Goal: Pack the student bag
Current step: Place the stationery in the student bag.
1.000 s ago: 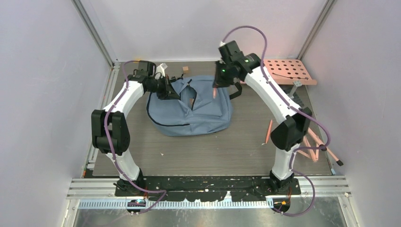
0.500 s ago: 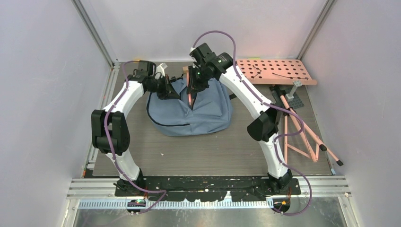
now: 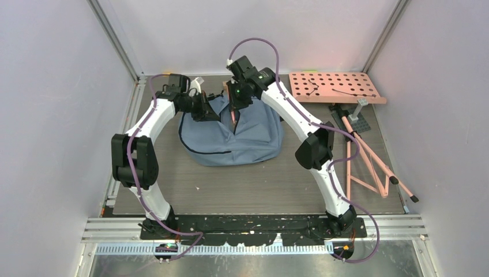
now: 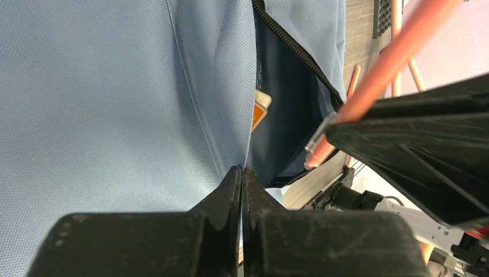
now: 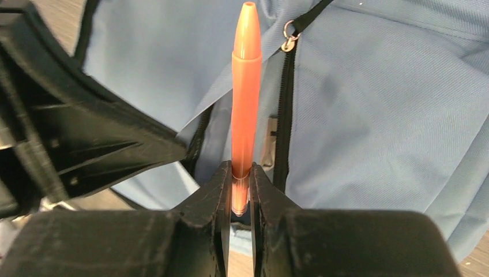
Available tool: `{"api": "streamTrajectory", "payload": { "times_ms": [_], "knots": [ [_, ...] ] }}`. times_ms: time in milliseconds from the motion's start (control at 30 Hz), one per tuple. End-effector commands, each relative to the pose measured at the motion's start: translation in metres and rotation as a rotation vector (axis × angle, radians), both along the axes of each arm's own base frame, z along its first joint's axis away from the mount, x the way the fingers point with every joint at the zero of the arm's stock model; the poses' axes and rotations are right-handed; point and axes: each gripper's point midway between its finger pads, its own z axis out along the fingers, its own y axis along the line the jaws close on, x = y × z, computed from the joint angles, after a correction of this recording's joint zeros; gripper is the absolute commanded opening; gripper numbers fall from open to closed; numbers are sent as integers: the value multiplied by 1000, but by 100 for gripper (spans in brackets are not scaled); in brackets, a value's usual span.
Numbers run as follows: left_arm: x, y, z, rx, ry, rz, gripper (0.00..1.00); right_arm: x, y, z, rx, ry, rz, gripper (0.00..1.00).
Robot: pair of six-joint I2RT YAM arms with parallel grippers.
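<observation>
Beyond the left fingers point(image 4: 222, 196), an orange-and-white item point(image 4: 260, 111) inside the student bag point(image 4: 104, 86) is half hidden by fabric, perhaps a book. The lower end of the orange pen point(image 5: 245, 104) disappears between the right fingers point(image 5: 213, 196).

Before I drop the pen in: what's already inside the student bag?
Inside the student bag, an orange-and-white corner shows through the open zipper; fabric hides everything else.
</observation>
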Motion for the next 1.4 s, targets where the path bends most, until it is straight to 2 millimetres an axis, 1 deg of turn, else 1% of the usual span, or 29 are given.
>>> {"api": "streamTrajectory", "payload": {
  "times_ms": [0, 67, 100, 133, 167, 267, 333, 500, 533, 567, 700, 767, 800, 900, 933, 967, 1033, 1100, 1167, 1267, 1367],
  "knots": [
    [3, 2, 38, -48, -109, -4, 0, 7, 1, -13, -82, -72, 59, 1],
    [4, 1, 38, -49, -109, -5, 0, 4, 1, -23, -121, -70, 85, 1],
    [3, 1, 38, -49, -111, -6, 0, 1, 1, -32, -149, -60, 103, 0],
    [4, 1, 38, -49, -110, -5, 0, 0, 1, -33, -159, -60, 113, 1],
    [4, 1, 38, -49, -108, -5, 0, -6, 1, -38, -184, -47, 133, 0],
    [3, 1, 37, -50, -108, -5, 0, -12, -7, -44, -255, -46, 149, 1],
    [4, 1, 38, -52, -110, -3, 0, -22, -13, -50, -305, -25, 163, 0],
    [5, 1, 38, -54, -112, -3, 0, -37, -45, -64, -447, 32, 131, 1],
    [5, 1, 38, -54, -112, -3, 0, -38, -48, -60, -451, 26, 117, 1],
    [5, 1, 38, -54, -112, -3, 0, -38, -53, -62, -474, 26, 105, 1],
    [5, 0, 36, -56, -109, -6, 0, -37, -65, -57, -516, 17, 59, 1],
    [5, 0, 37, -57, -111, -5, 0, -36, -68, -56, -532, 12, 42, 4],
    [5, 0, 37, -57, -111, -5, 0, -35, -70, -57, -543, 12, 37, 8],
    [4, 0, 37, -56, -110, -5, 0, -30, -68, -50, -534, -12, 23, 18],
    [4, 1, 36, -56, -109, -5, 0, -29, -67, -48, -531, -17, 21, 24],
    [4, 1, 36, -56, -107, -5, 0, -28, -66, -46, -525, -23, 20, 26],
    [3, 1, 36, -56, -108, -5, 0, -28, -65, -44, -516, -28, 18, 34],
    [3, 0, 36, -56, -109, -5, 0, -28, -64, -42, -507, -30, 18, 39],
    [3, 1, 36, -56, -110, -4, 0, -28, -63, -39, -496, -38, 16, 42],
    [3, 1, 36, -56, -108, -4, 0, -25, -58, -31, -458, -59, 16, 43],
    [2, 1, 36, -57, -108, -3, 0, -27, -44, -13, -370, -78, 34, 43]
  ]
}}
